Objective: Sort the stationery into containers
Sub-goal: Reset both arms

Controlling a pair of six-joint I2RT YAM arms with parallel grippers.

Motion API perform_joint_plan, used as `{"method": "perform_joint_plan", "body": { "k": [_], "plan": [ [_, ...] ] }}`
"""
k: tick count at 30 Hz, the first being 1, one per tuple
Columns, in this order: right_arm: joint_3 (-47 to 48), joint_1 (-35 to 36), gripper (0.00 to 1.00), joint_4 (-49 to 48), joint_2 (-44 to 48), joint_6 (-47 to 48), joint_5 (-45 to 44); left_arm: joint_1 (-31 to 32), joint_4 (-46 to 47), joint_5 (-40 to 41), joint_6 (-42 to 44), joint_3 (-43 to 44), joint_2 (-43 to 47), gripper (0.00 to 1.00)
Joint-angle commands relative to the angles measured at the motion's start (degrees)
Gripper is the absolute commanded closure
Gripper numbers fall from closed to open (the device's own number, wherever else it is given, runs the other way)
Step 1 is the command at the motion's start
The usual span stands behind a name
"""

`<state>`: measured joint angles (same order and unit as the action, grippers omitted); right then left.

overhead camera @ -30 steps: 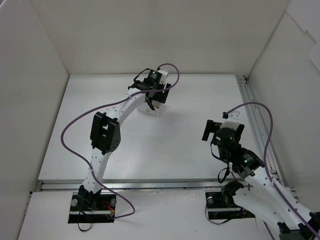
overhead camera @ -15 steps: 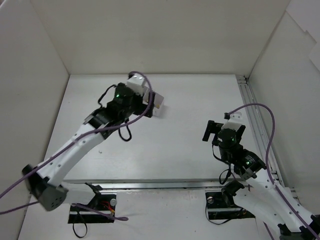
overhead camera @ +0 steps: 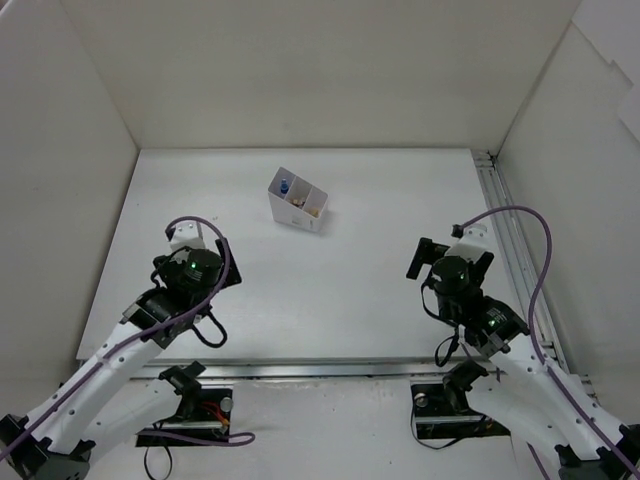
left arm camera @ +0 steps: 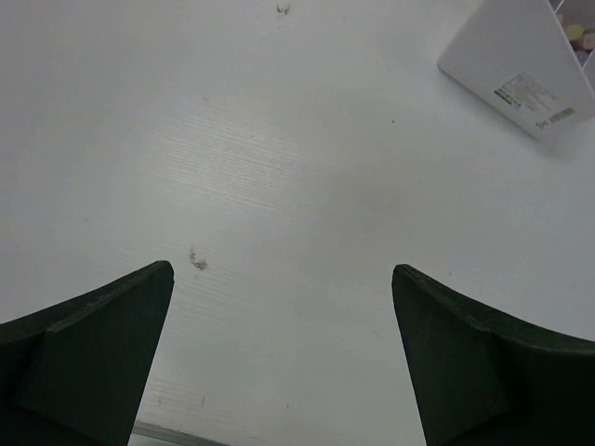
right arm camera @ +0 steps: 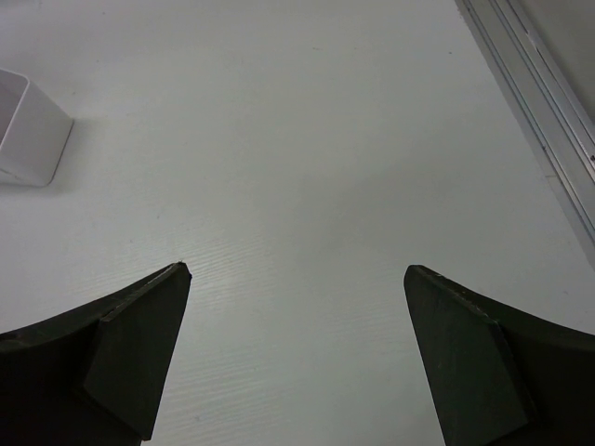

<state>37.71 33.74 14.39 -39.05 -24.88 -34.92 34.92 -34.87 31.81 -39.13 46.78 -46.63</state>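
Now that our left gripper (left arm camera: 279, 269) has swung lower-left off the box (overhead camera: 293, 213), it and our right gripper (right arm camera: 296, 269) gape wide, empty: sorting looks done.

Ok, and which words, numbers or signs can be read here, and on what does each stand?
No text here can be read for certain.
On the wall of the box, a sticker: printed lines and a barcode-like strip, too small and blurred to read.
On the tube in the box, a blue label: too small to read.

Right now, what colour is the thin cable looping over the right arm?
Purple. The cable shows best in the top external view.
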Motion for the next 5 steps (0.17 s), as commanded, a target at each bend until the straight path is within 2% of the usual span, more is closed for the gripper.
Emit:
{"method": "perform_joint_plan", "body": {
  "k": [1,5],
  "plan": [
    [0.1,0.2,0.02,-2.0,0.0,-1.5,-4.8,0.1,-0.1,5.4,-3.3,4.5,1.6,0.0],
    [-1.4,0.1,0.02,-1.8,1.9,-2.0,-6.3,0.1,2.3,4.1,-2.9,3.4,1.6,0.0]
  ]
}}
